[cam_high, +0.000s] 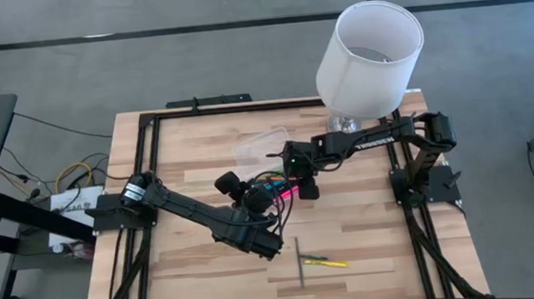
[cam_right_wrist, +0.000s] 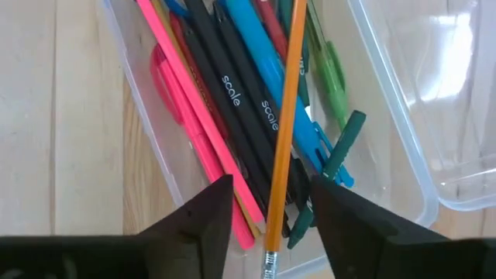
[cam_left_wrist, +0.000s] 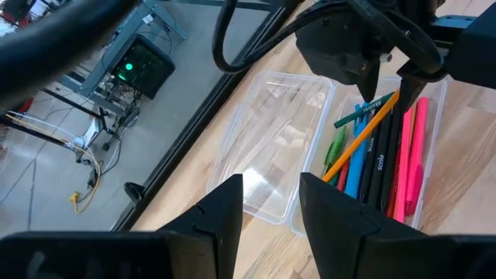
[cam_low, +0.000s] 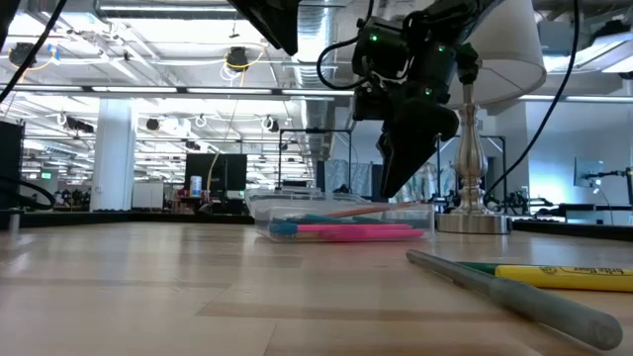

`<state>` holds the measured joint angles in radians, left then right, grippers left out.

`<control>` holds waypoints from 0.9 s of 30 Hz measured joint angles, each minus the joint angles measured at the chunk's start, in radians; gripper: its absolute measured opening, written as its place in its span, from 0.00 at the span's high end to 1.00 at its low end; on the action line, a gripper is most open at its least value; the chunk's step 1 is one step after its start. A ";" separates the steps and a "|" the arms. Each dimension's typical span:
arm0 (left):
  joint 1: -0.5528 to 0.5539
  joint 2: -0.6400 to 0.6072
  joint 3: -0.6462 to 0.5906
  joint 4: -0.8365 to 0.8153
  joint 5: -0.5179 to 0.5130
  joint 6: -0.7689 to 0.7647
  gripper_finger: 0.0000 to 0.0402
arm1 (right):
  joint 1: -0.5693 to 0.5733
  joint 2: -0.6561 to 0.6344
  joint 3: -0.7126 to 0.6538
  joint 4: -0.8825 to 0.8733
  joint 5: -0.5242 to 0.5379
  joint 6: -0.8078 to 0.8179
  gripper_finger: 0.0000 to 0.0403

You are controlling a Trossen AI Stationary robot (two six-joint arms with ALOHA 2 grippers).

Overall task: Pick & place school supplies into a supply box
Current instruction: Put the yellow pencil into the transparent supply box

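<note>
You're in a lab or industrial workspace, not a home. Behind the wooden table (cam_low: 148, 287) the low view shows an open ceiling with exposed ducts (cam_low: 326, 20), cabling and rows of strip lights (cam_low: 158, 94), plus white columns (cam_low: 114, 153) and dark equipment racks (cam_low: 213, 173). Around the table: grey concrete floor (cam_high: 146, 73), loose cables (cam_high: 64, 175), black metal frame (cam_high: 141, 131) on the tabletop's edge.

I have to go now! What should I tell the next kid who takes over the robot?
Right end effector: open above the clear box, orange pencil between its fingers, tip already among the pens.
Left end effector: open, empty, beside the box, facing the open lid.
Done: most pens and markers are in the box.
Left: grey pen and yellow marker lie near the table's front edge.
</note>
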<state>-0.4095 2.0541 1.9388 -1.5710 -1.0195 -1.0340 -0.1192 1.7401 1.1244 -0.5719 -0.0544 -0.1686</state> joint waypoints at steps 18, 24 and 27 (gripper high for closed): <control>0.000 0.000 0.000 0.000 0.007 0.000 0.69 | 0.001 0.085 -0.001 0.001 0.017 0.050 0.63; -0.002 0.000 0.000 0.000 0.010 0.000 0.69 | 0.001 0.069 0.000 0.019 0.054 0.055 0.73; -0.002 0.000 0.000 0.000 0.010 0.000 0.69 | 0.002 0.070 0.000 0.003 0.056 0.055 0.81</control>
<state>-0.4114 2.0537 1.9388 -1.5709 -1.0100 -1.0340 -0.1172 1.8099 1.1244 -0.5690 0.0013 -0.1139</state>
